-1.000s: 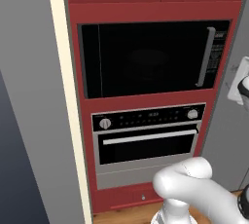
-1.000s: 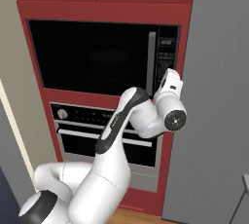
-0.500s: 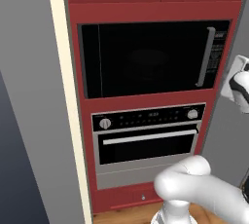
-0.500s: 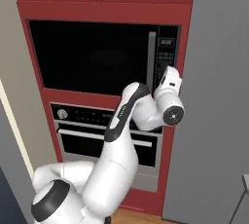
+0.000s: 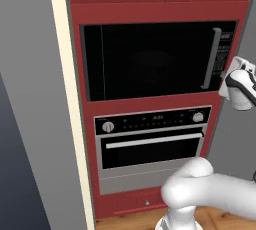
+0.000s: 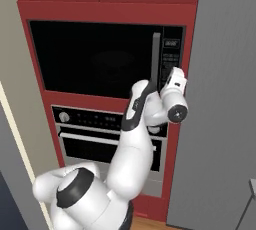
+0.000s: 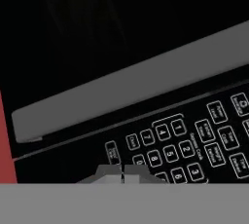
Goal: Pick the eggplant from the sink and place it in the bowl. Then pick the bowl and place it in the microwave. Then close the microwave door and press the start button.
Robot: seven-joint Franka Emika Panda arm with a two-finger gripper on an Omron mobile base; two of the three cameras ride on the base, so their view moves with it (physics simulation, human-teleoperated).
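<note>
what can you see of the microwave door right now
The microwave door is a wide black glass panel, shut flush in the red surround. A long grey bar handle stands upright near its right edge, beside the narrow button strip. A faint round shape inside shows through the dark glass. The hand hovers at the buttons, its fingertips close together; whether they touch is unclear.

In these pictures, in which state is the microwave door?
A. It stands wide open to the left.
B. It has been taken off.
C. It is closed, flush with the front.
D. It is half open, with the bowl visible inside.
C: the microwave door lies flat in its red surround, its vertical handle beside the button strip, where the gripper is.
</note>
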